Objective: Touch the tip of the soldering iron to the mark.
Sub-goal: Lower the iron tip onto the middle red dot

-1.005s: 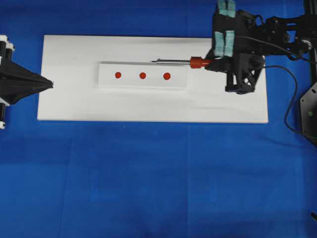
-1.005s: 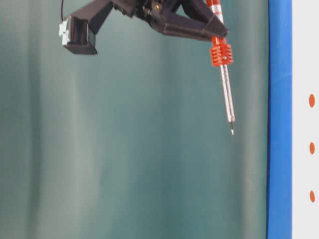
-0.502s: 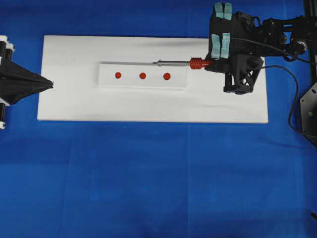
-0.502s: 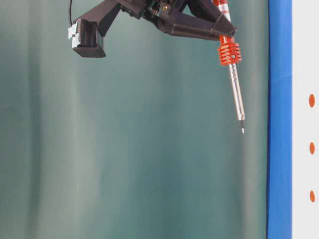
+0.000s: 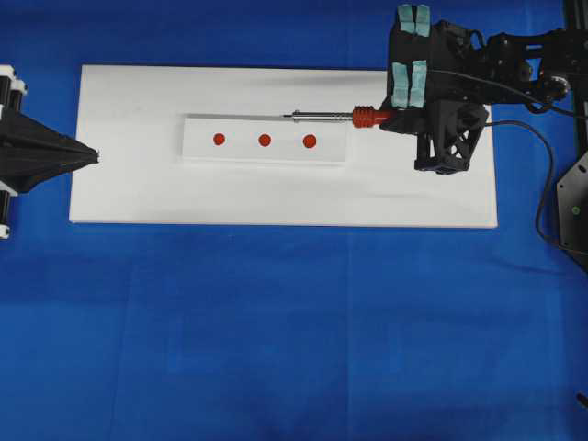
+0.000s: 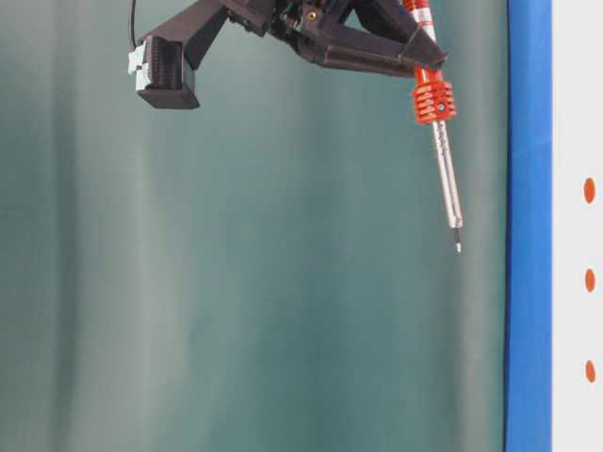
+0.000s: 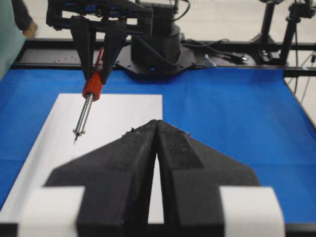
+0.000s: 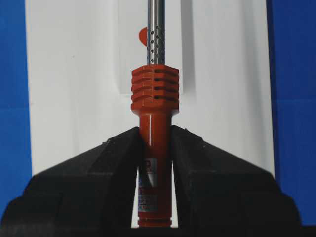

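I'm holding the soldering iron (image 5: 331, 116) clamped in the right end effector (image 5: 393, 118), tip hovering beyond the strip's far edge; misjudging my approach risks hitting an outer dot instead of the mark (image 5: 265, 141).

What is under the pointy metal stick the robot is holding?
Under the soldering iron lies the white board and the far edge of the white strip. In the right wrist view its shaft covers part of one red dot. The tip hangs in the air.
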Motion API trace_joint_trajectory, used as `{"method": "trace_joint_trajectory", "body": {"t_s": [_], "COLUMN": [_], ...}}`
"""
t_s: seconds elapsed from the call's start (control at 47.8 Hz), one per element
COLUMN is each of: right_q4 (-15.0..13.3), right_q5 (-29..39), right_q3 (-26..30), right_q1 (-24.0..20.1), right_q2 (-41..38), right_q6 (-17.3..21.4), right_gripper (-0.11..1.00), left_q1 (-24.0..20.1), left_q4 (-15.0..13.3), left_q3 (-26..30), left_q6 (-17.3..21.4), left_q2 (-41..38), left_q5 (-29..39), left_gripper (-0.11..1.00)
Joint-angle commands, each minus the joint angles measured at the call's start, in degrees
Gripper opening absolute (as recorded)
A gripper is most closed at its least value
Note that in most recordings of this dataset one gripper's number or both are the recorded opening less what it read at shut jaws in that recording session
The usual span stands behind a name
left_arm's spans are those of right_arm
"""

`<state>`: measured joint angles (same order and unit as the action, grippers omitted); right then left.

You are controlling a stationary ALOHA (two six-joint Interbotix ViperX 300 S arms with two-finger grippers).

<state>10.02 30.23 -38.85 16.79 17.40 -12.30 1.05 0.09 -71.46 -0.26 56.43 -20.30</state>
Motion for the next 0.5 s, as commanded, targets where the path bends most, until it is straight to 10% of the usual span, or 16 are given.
{"method": "trace_joint_trajectory", "body": {"t_s": [0.0, 0.481], "right_q4": [-0.1, 0.0], "right_q5": [-0.4, -2.6], "right_q3": [1.6, 2.3], "right_q1": [0.1, -0.4], "right_q2": [0.3, -4.6], "right_q6": [0.0, 0.0], "right_gripper": [0.06, 0.06], "left_q1": [0.1, 0.1], "left_q4": [0.1, 0.1], "left_q3": [0.5, 0.5], "left_q6": [-0.1, -0.1], "left_q2": [-0.4, -0.4], "left_q5": [-0.5, -0.5], "left_gripper": [0.00, 0.00]}}
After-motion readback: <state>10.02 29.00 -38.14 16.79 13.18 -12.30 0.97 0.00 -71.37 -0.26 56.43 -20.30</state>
